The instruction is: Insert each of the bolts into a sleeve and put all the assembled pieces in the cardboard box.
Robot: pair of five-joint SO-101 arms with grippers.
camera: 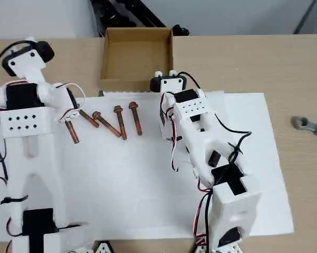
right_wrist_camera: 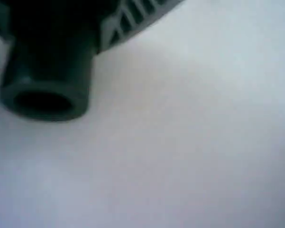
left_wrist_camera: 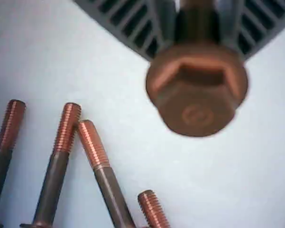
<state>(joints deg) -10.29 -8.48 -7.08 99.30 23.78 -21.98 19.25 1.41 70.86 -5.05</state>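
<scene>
On the left side of the desk (camera: 295, 68), the left pincer (camera: 68, 116) is clenched around the shank of one bolt (left_wrist_camera: 197, 90). That copper-coloured bolt is held over the white sheet (camera: 147, 195), and its flanged hexagonal head points toward the far side. Just to its right, four loose bolts (camera: 119, 122) lie fanned out on the sheet, close together, with their threaded ends toward the near side. Toward the middle, the right pincer (right_wrist_camera: 52, 33) grasps a dark sleeve (right_wrist_camera: 45, 90). The sleeve's round open end shows just over the sheet, though I cannot tell whether it touches the paper. At the far edge of the sheet sits the cardboard box (camera: 140, 58), open at the top, with none of the bolts inside. Well off to the right, a small metal piece (camera: 308, 125) lies on bare wood.
</scene>
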